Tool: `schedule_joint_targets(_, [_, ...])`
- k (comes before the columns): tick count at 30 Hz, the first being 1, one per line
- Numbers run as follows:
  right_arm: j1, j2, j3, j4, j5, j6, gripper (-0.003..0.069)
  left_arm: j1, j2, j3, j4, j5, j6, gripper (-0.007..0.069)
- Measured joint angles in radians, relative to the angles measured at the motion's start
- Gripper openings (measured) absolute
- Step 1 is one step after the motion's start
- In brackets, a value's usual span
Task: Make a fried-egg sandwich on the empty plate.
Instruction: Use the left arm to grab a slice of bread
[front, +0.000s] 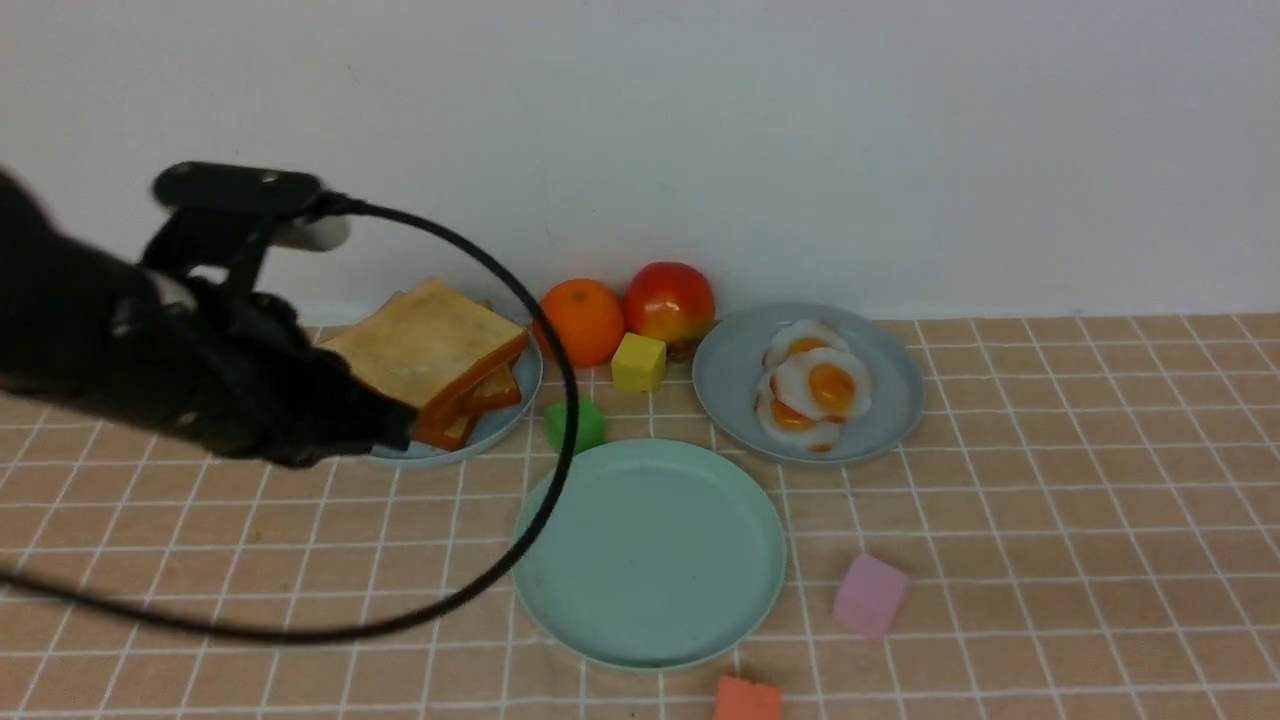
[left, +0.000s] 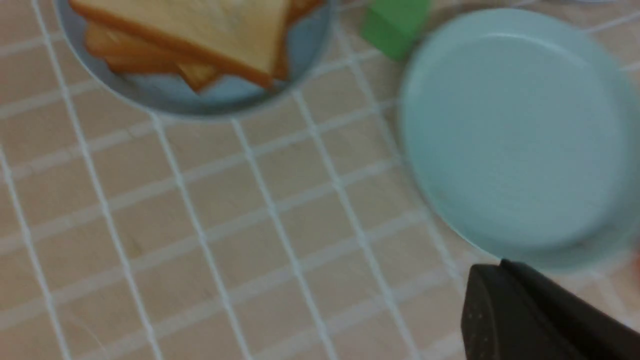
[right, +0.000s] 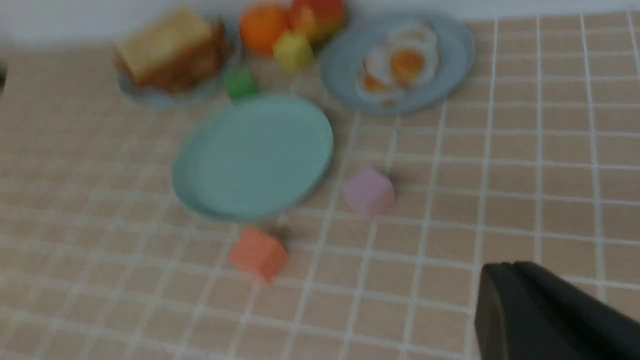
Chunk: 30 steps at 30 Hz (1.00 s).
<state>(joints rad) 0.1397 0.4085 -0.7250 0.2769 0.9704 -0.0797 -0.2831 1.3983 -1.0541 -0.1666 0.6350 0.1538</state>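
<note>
My left gripper (front: 398, 428) fingers together, right gripper (right: 505, 290) same. Smooth round mint plate (front: 650, 555) lies flat near left fingers (left: 505, 315); square crusty toast stack (front: 430, 350) farther beyond.

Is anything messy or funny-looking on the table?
Only the toast stack on the left grey-blue plate. Its slices sit crooked: the top one is tilted and the lower ones poke out at the side. Nothing looks spilled or broken.

The tan checked bench (front: 1100, 480) carries a mint-green plate (front: 650, 560), two grey-blue plates (front: 500, 430) (front: 730, 385), an orange (front: 583, 320), an apple (front: 669, 300) and four coloured cubes (front: 638, 361) (front: 588, 425) (front: 870, 595) (front: 747, 700).
</note>
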Motion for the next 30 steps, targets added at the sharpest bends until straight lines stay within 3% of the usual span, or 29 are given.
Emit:
schedule_joint_targets(4, [0.000,0.053,-0.095,-0.027,0.085,-0.041,-0.0001,0.000,0.227,-0.165,0.125,-0.023,0.002,0.0074])
schedule_joint_targets(7, [0.000,0.054,-0.107,-0.029,0.100,-0.049,-0.0001,-0.002,0.431,-0.355,0.260,0.034,0.007,0.0223])
schedule_joint_targets(12, [0.000,0.054,-0.109,-0.044,0.127,-0.049,0.0001,-0.005,0.550,-0.528,0.319,0.169,0.011,0.0353])
schedule_joint_targets(21, [0.000,0.054,-0.109,-0.056,0.070,-0.050,0.0003,-0.006,0.621,-0.561,0.324,0.146,0.095,0.0375])
schedule_joint_targets(30, [0.000,0.054,-0.109,-0.003,0.074,-0.050,0.0008,-0.006,0.643,-0.561,0.371,0.050,0.107,0.0375])
